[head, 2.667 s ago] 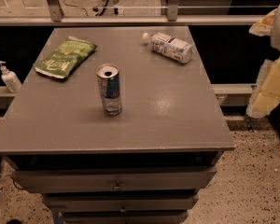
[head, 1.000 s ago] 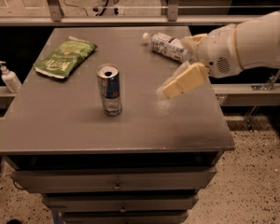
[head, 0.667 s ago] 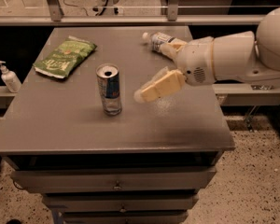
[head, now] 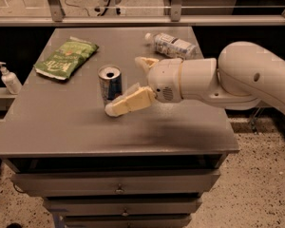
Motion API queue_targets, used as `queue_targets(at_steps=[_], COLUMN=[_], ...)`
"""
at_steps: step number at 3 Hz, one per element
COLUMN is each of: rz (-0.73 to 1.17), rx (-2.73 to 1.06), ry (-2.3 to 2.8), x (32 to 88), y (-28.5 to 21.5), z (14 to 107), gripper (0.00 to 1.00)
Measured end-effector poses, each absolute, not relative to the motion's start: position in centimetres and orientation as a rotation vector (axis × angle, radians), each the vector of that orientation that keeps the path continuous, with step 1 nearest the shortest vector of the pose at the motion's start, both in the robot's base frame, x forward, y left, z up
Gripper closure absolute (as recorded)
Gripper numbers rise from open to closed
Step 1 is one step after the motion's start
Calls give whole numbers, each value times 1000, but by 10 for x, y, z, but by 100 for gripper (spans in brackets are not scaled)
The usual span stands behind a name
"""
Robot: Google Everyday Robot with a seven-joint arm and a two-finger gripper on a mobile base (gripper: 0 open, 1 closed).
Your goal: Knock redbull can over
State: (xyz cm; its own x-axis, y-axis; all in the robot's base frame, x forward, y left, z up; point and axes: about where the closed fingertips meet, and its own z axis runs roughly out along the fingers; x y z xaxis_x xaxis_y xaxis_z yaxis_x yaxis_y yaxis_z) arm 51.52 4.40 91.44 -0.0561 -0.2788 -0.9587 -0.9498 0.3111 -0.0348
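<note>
The redbull can (head: 109, 82) stands upright on the grey table (head: 61, 122), left of middle, its silver top with the opening showing. My gripper (head: 124, 85) is open and reaches in from the right, right next to the can. Its near finger (head: 130, 101) lies low in front of the can's base and hides part of it. Its far finger (head: 145, 63) points up behind and to the right of the can. I cannot tell whether the near finger touches the can.
A green snack bag (head: 66, 58) lies at the table's back left. A clear plastic bottle with a white label (head: 173, 44) lies on its side at the back right. A soap dispenser (head: 9, 78) stands off the table's left. Drawers (head: 118, 184) sit below the tabletop.
My arm has swung in from the right, lower and leftward, until the gripper is right beside the can. The can still stands in the same place.
</note>
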Motion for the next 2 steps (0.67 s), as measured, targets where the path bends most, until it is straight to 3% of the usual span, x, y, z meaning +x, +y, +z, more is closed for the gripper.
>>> queue_targets(at_steps=[1,2], rz=[870,905], rx=[-1152,-1127], ry=[1545,1549], x=[512,509], y=[66,77], z=[901,892], gripper=[17,41])
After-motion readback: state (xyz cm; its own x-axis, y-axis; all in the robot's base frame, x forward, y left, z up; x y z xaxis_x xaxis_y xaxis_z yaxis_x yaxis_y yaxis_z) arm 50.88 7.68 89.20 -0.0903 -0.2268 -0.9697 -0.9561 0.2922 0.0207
